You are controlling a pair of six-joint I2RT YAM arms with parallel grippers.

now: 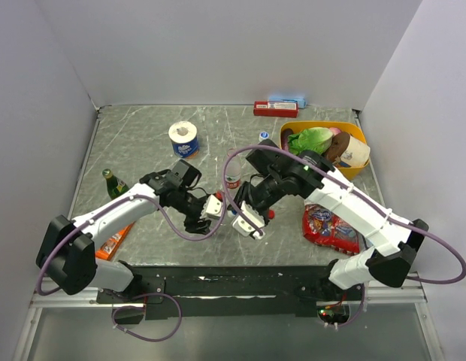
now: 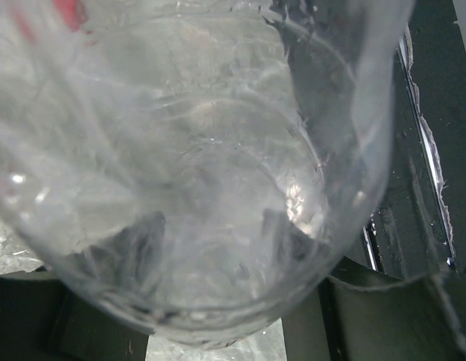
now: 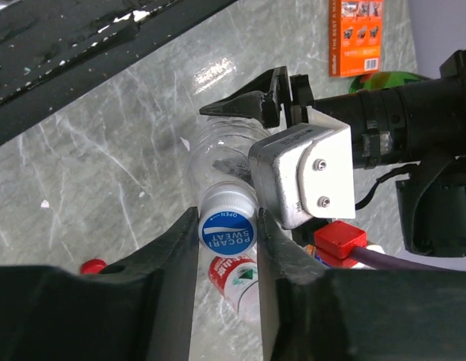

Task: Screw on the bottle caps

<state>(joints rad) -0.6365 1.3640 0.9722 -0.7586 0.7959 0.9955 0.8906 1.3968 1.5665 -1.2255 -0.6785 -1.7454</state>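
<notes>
Near the front middle of the grey marbled worktop [image 1: 135, 150], the two hands met over one small clear bottle [image 3: 218, 154]. The left hand [image 1: 215, 208] gripped this bottle by its body, and its own camera showed little but clear plastic filling the view. The right hand [image 3: 227, 219] was narrowed onto a blue cap [image 3: 227, 233], with one finger against each side. The cap sat on the bottle's neck.

The step in hand looked like threading this cap on; how far it was seated could not be told. The next move probably called for the right wrist to twist the cap down, level on the neck, with the left hand stopping the bottle from spinning.

Just right of the hands, a loose red cap [image 1: 271, 214] lay on the worktop. A little farther back stood the taller labelled bottle [image 1: 233, 174], with no cap showing on it. Farther still, towards the right, stood a bottle with a blue cap [image 1: 264, 136] on it.
</notes>
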